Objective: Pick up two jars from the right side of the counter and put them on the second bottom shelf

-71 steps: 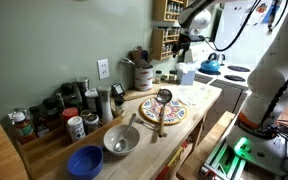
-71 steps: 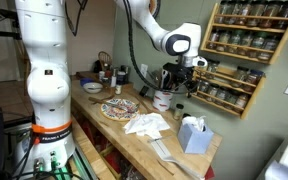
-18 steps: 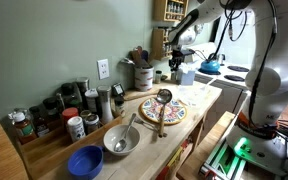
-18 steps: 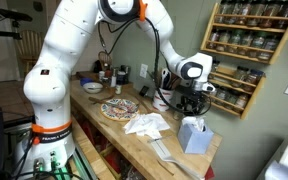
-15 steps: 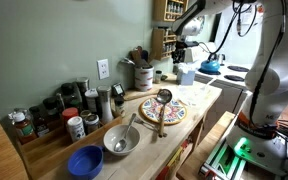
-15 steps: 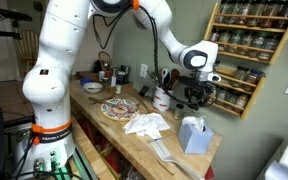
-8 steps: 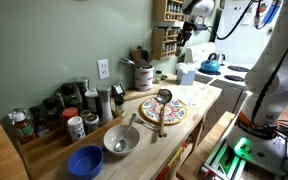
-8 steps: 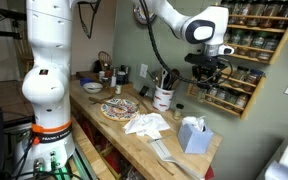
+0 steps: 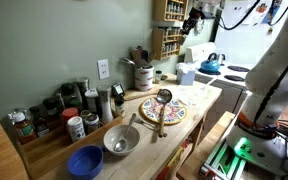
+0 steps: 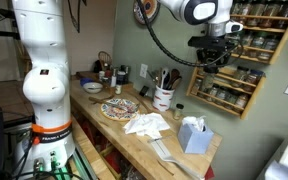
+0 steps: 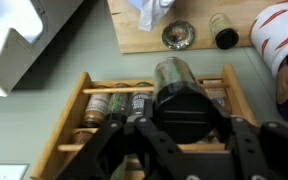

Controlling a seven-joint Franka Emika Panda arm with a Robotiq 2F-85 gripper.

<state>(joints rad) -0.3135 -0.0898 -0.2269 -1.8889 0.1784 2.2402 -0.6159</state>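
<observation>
In the wrist view my gripper (image 11: 184, 126) is shut on a glass jar (image 11: 173, 73) with a black lid, its fingers (image 11: 236, 130) at either side of the lid. Below it lies the brown spice rack (image 11: 76, 108), its tiers lined with little jars. Both exterior views show the gripper (image 10: 216, 54) (image 9: 191, 22) raised in front of the wall rack (image 10: 252, 58) (image 9: 168, 32), well above the counter (image 10: 134, 137) (image 9: 200, 100). The second bottom shelf (image 10: 236, 82) holds a row of jars. One more small jar stands on the counter.
A white utensil crock (image 10: 163, 97), a tissue box (image 10: 192, 133), a crumpled cloth (image 10: 146, 124) and a patterned plate (image 10: 119, 108) sit on the counter. Further along are a white bowl (image 9: 121, 140), a blue bowl (image 9: 84, 161) and a kettle (image 9: 211, 64) on the stove.
The arm has lifted from well above the counter up to the front of the spice rack, carrying the jar with it. The jaws have closed on the jar.
</observation>
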